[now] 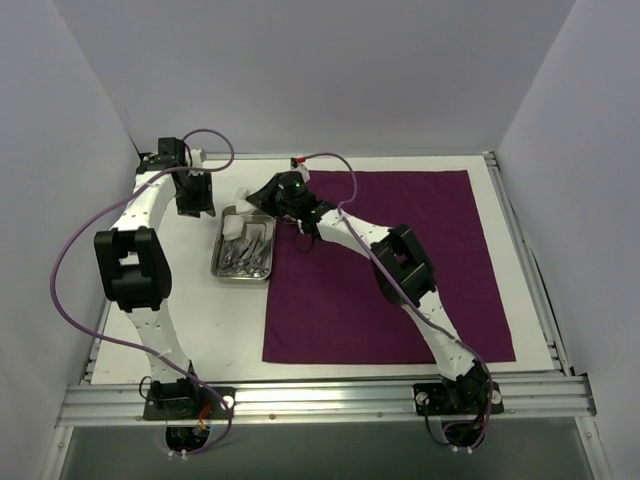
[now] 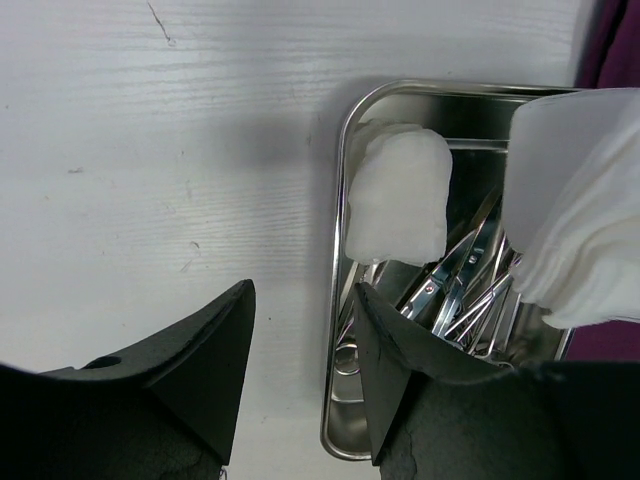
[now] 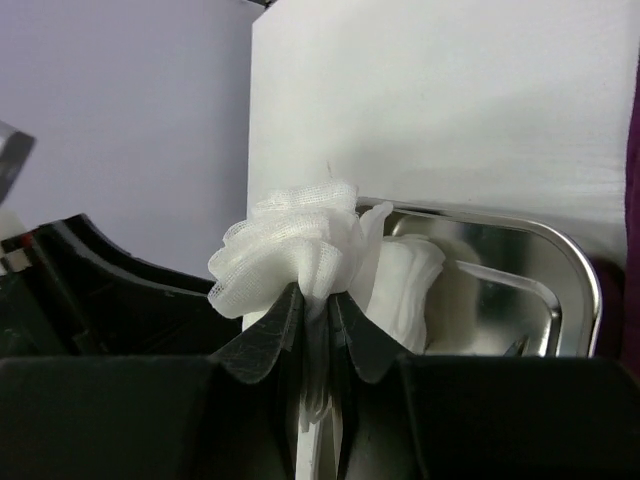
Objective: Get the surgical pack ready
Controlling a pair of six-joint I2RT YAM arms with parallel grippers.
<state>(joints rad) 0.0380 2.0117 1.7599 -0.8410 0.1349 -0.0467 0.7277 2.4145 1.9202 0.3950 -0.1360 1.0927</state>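
Soft, even white light fills the overhead view; shadows under the arms (image 1: 165,330) are faint. In the left wrist view the steel tray (image 2: 338,180) shows bright glare, a grey shadow lies on the table (image 2: 150,200), and the near gauze (image 2: 590,220) is blurred.

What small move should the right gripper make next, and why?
Probably lower a little, then open to lay the gauze in the tray: the right gripper is shut on a bunched gauze pad just over the tray, where another pad lies close beside it.
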